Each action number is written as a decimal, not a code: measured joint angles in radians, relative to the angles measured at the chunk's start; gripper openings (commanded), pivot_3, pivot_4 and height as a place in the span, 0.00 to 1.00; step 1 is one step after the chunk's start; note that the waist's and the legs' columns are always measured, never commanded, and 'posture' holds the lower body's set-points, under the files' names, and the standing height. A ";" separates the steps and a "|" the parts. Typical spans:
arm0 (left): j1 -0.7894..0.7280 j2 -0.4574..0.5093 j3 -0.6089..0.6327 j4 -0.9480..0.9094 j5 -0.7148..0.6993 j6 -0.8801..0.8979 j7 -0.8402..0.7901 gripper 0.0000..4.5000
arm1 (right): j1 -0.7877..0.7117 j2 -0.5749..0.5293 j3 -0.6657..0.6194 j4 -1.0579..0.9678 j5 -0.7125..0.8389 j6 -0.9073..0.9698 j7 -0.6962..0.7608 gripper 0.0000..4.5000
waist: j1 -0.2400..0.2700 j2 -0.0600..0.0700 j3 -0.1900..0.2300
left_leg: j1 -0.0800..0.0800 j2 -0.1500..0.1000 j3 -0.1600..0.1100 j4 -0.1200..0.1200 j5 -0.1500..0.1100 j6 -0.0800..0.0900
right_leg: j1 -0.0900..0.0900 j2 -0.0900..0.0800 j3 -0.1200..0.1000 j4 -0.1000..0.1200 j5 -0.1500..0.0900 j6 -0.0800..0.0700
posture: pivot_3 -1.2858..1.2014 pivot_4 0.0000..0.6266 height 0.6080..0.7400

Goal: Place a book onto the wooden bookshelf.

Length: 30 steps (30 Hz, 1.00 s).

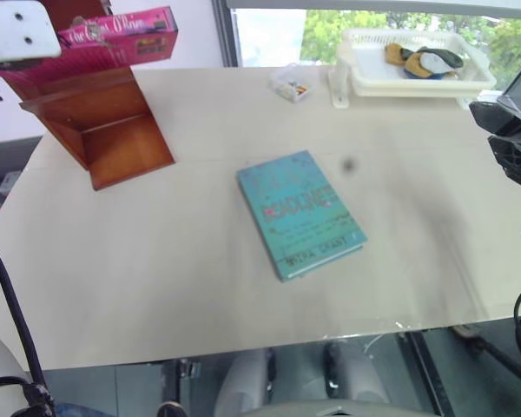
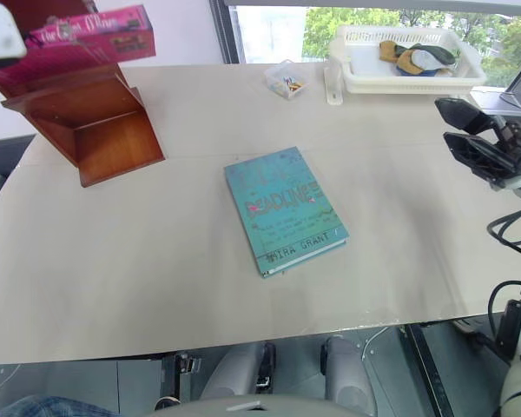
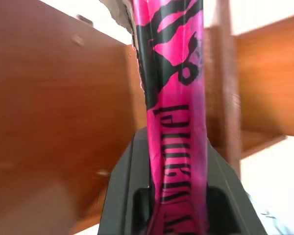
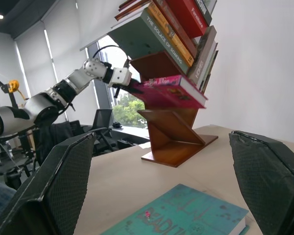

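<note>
Table (image 2: 156, 261), pale and wide. Wooden bookshelf (image 4: 174, 132) stands at its far left corner, slanted compartments, other books stacked in the upper ones. Teal-green book (image 2: 282, 208) lies flat mid-table. Pink book (image 4: 169, 90) is held up at a shelf compartment, left claw (image 4: 130, 87) clamped on its edge. Right claw (image 4: 161, 196) hangs spread wide, holding nothing.
</note>
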 measured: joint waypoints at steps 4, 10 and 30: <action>0.036 -0.001 0.001 0.041 -0.008 -0.017 0.019 0.08 | -0.002 0.005 0.000 0.000 -0.005 -0.007 0.001 1.00 | -0.003 0.000 0.000 | 0.000 0.000 0.000 0.000 0.000 0.000 | 0.000 0.000 0.000 0.000 0.000 0.000 | 0.52 0.24 1.00; 0.037 0.000 0.001 0.086 -0.005 -0.044 0.047 0.49 | -0.007 0.005 0.000 0.012 -0.014 -0.022 0.002 1.00 | -0.004 0.000 0.000 | 0.000 0.000 0.001 0.000 0.000 0.000 | 0.000 0.000 0.000 0.000 0.000 0.000 | 0.52 0.24 1.00; 0.049 0.116 0.143 -0.024 -0.123 0.055 -0.104 0.99 | -0.007 0.000 0.001 0.042 -0.030 -0.044 0.005 1.00 | -0.004 0.000 0.000 | 0.000 0.000 0.001 0.000 0.000 0.000 | 0.000 0.000 0.000 0.000 0.000 0.000 | 0.52 0.24 1.00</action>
